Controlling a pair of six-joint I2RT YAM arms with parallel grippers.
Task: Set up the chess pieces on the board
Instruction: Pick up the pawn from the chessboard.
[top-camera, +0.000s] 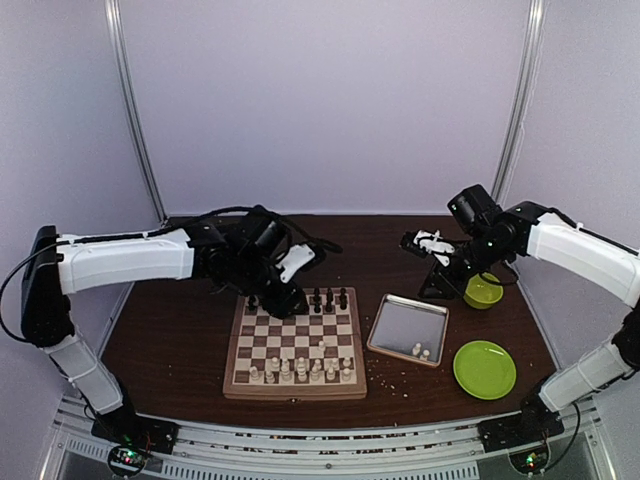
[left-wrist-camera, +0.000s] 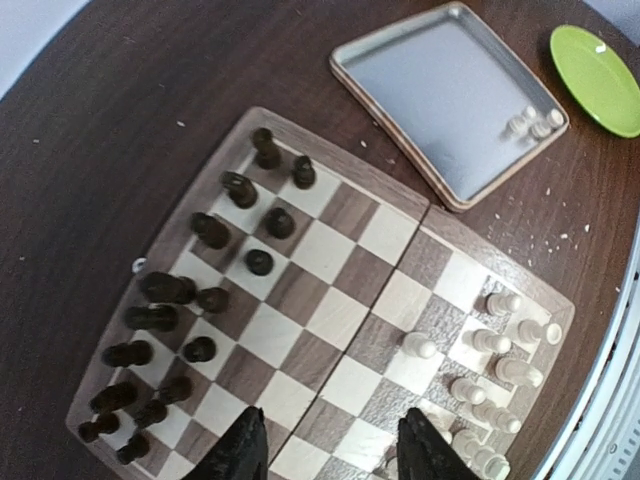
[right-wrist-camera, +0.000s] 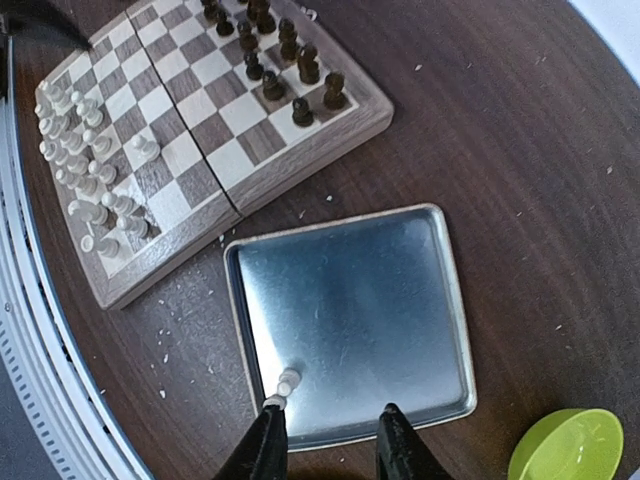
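The board (top-camera: 240, 345) lies at mid-table. Cream chess pieces (top-camera: 300, 370) fill its near rows, and one pawn (left-wrist-camera: 420, 346) stands a square ahead of them. Dark pieces (left-wrist-camera: 165, 290) line the far side. A few more cream pieces (right-wrist-camera: 287, 378) lie in a corner of the metal tray (right-wrist-camera: 350, 300). My left gripper (left-wrist-camera: 335, 448) hangs open above the board's middle squares with nothing in it. My right gripper (right-wrist-camera: 330, 445) is open and empty high over the tray's right edge, its left finger (right-wrist-camera: 265, 440) in line with the tray's pieces.
A green plate (top-camera: 485, 368) sits right of the tray (top-camera: 400, 320), and a green bowl (top-camera: 483, 291) stands behind it, under the right arm. Pale crumbs (right-wrist-camera: 165, 345) dot the dark table between the board and the tray.
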